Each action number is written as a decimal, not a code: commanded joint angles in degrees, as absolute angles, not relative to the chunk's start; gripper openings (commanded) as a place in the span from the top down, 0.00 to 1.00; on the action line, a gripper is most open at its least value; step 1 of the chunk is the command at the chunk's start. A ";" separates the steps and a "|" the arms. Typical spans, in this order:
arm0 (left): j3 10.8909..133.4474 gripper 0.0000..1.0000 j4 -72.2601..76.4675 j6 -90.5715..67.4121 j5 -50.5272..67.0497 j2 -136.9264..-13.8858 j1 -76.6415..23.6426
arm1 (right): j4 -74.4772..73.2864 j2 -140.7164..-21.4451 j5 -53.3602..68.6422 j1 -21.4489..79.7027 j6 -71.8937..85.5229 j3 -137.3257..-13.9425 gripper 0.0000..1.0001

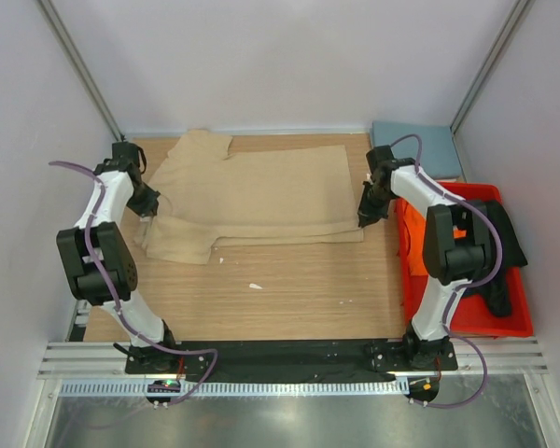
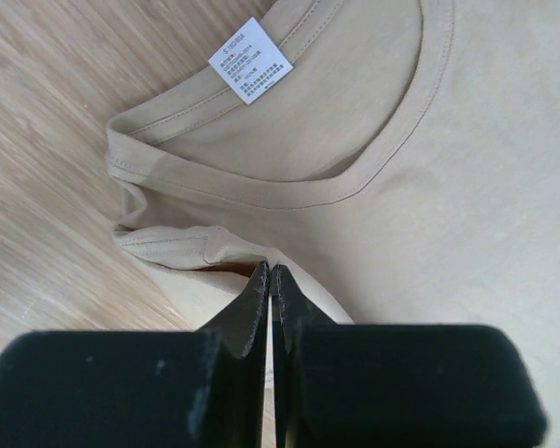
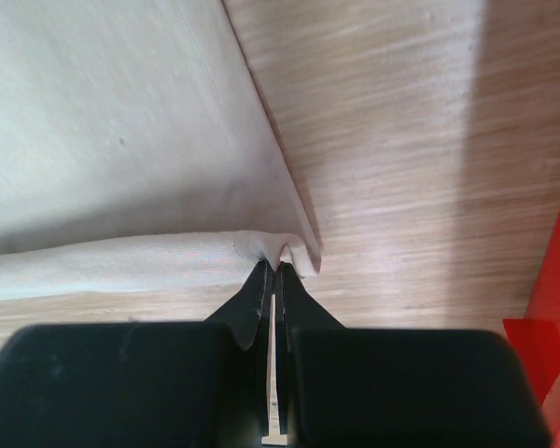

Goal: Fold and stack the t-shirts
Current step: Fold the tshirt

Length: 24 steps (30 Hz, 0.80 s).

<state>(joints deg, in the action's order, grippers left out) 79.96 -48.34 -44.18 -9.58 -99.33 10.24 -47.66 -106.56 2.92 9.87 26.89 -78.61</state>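
Observation:
A tan-beige t-shirt (image 1: pixel 261 191) lies spread across the back of the wooden table, its near long edge folded over. My left gripper (image 1: pixel 148 214) is shut on the cloth beside the collar (image 2: pixel 336 187), pinching a fold at its tips (image 2: pixel 271 271). My right gripper (image 1: pixel 366 222) is shut on the folded hem corner (image 3: pixel 285 250) at the shirt's right end. A white label (image 2: pixel 250 60) shows inside the neck. A slate blue-grey t-shirt (image 1: pixel 420 149) lies folded at the back right. Orange (image 1: pixel 413 238) and black (image 1: pixel 499 252) t-shirts sit in the red bin.
The red plastic bin (image 1: pixel 518 327) stands at the right edge of the table, its corner close to my right gripper (image 3: pixel 555 308). One small white scrap lies on the bare wood in front of the shirt. Grey walls enclose the table on three sides.

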 commanded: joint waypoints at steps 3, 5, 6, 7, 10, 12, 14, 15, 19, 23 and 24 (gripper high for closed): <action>83.23 1.00 -46.93 -42.80 -9.58 -100.28 10.55 | -49.57 -109.51 3.51 9.23 26.28 -86.29 0.99; 83.32 1.00 -46.93 -42.80 -9.49 -100.46 10.63 | -50.36 -111.08 3.87 9.23 26.10 -88.15 0.99; 83.32 1.00 -46.93 -42.80 -9.41 -100.55 10.63 | -50.45 -111.44 3.87 9.23 26.10 -89.55 0.98; 83.23 1.00 -46.85 -42.80 -9.32 -100.72 10.81 | -50.62 -111.88 4.04 9.23 26.19 -90.08 0.99; 83.58 1.00 -46.85 -42.63 -9.32 -100.99 11.07 | -50.71 -113.38 4.31 9.23 26.10 -91.75 0.99; 83.76 1.00 -46.85 -42.63 -9.05 -101.25 11.25 | -50.71 -114.60 4.39 9.14 26.02 -93.07 0.98; 83.85 1.00 -46.85 -42.63 -9.14 -101.34 11.34 | -50.97 -115.66 4.74 9.14 26.10 -94.21 0.99; 83.85 1.00 -46.76 -42.80 -9.05 -101.51 11.42 | -51.06 -116.53 4.57 9.23 26.02 -95.09 0.99; 84.37 1.00 -46.50 -43.24 -8.26 -102.39 11.51 | -51.50 -118.21 3.52 9.14 25.93 -96.76 0.99; 85.08 1.00 -46.32 -43.42 -8.00 -103.09 11.60 | -51.33 -119.18 2.90 8.96 25.93 -97.91 0.98; 85.17 1.00 -46.23 -43.42 -7.82 -103.36 11.51 | -51.33 -119.35 2.90 8.88 25.93 -98.43 0.99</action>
